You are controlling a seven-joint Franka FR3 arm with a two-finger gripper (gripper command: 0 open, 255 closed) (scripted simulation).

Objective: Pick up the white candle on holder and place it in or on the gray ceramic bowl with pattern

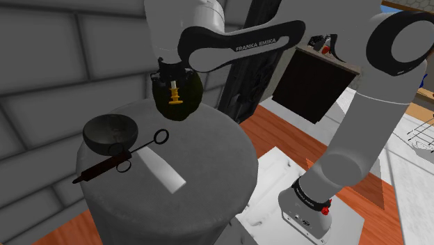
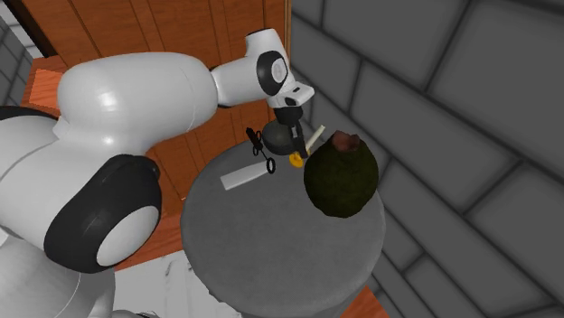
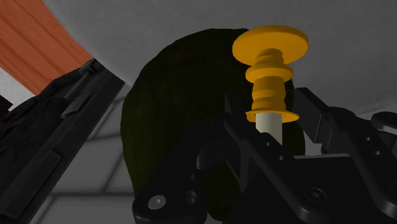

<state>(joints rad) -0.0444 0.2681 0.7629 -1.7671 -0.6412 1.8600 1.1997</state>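
White candle on holder (image 1: 174,92): hangs from the gripper (image 1: 172,79) above the far edge of the round grey table (image 1: 209,156), and looks to be clear of the top. The fingers (image 3: 323,124) are drawn in narrow, clasping the white shaft. The holder points away from the hand, foot disc outermost.

Step in hand (my reading): grasp and lift complete, carry to the bowl under way. Not yet placed.

Table top in the shoulder view, left to right:
- dark grey bowl (image 1: 110,131) at the left edge, mouth up; pattern not discernible.
- dark red scissors-like tool (image 1: 115,161) just beside the bowl, ring handles toward the middle; cannot tell if they touch.
- flat white bar (image 1: 161,169) near the middle.
- candle and gripper at the far edge, dark olive round object (image 1: 191,97) right behind them.

Next move calls for travel toward the left edge with enough height to clear the bowl rim, then lowering foot-first and opening.

Appearance: thin plain white stick in a ribbed orange-yellow holder with a wide flat foot. It may tip on the bowl's curved floor.
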